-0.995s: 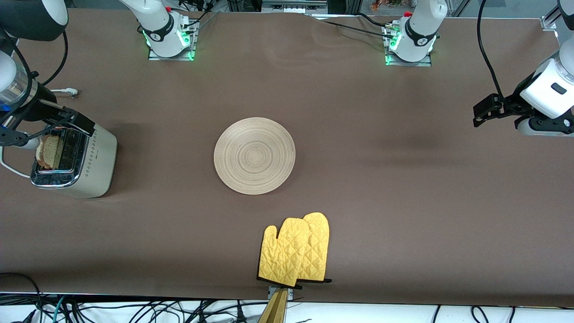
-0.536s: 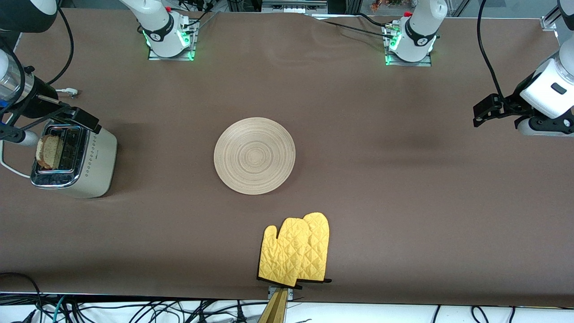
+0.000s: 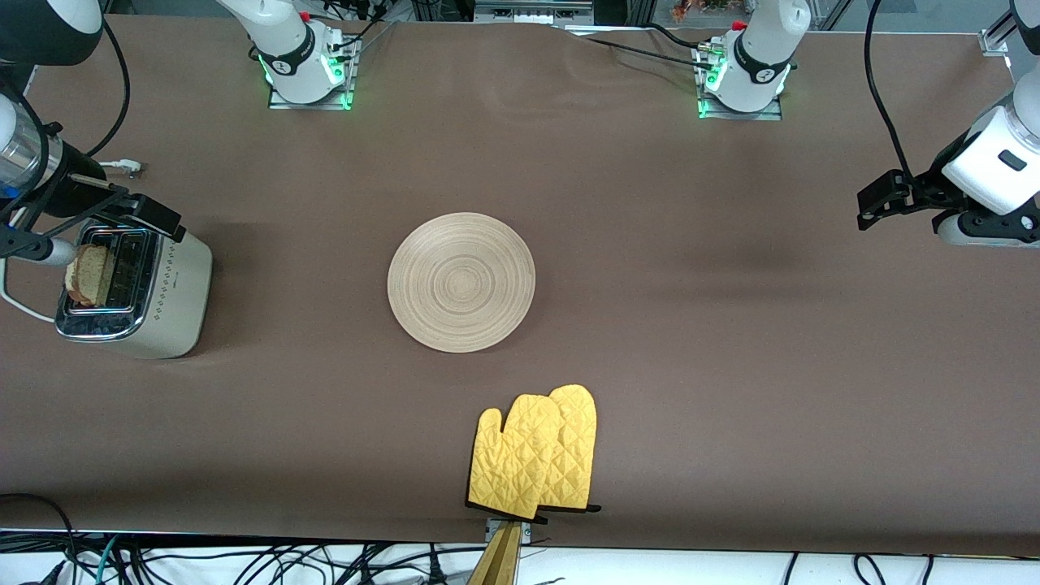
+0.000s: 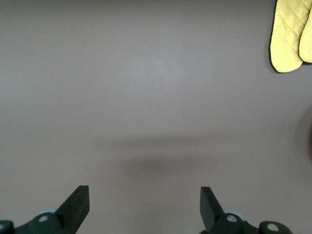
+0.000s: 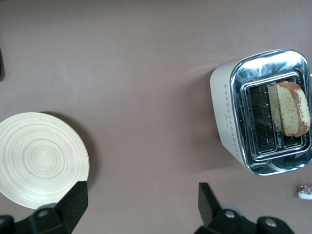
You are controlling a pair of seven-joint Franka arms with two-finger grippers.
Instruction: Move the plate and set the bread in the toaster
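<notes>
The right gripper [image 3: 122, 213] hangs in the air over the end of the toaster [image 3: 134, 292] that is farther from the front camera. Its two black fingers [image 5: 73, 202] are spread wide apart and hold nothing. The right arm comes in from the edge of the table at its own end and bends down toward the toaster.

The bread [image 3: 88, 273] stands in the toaster's outer slot, the one closer to the table's end. Most of the slice sticks up out of the slot, with its round end toward the front camera. The other slot looks dark. The toaster's shiny top [image 5: 273, 109] shows well in the right wrist view. A white cord [image 3: 20, 306] curls out from the toaster toward the table's edge, and a small white plug [image 3: 126, 167] lies on the cloth near the gripper.

The left gripper [image 3: 881, 199] waits up in the air over the left arm's end of the table. Its fingers [image 4: 78, 202] are spread wide too, with only brown cloth under them.

The plate [image 3: 461, 282] lies flat in the middle of the table [image 3: 731, 341], well apart from the toaster and from both grippers. Bare brown cloth lies all around it. The yellow oven mitts [image 3: 535, 452] lie nearer to the front camera than the plate, right at the table's edge.
</notes>
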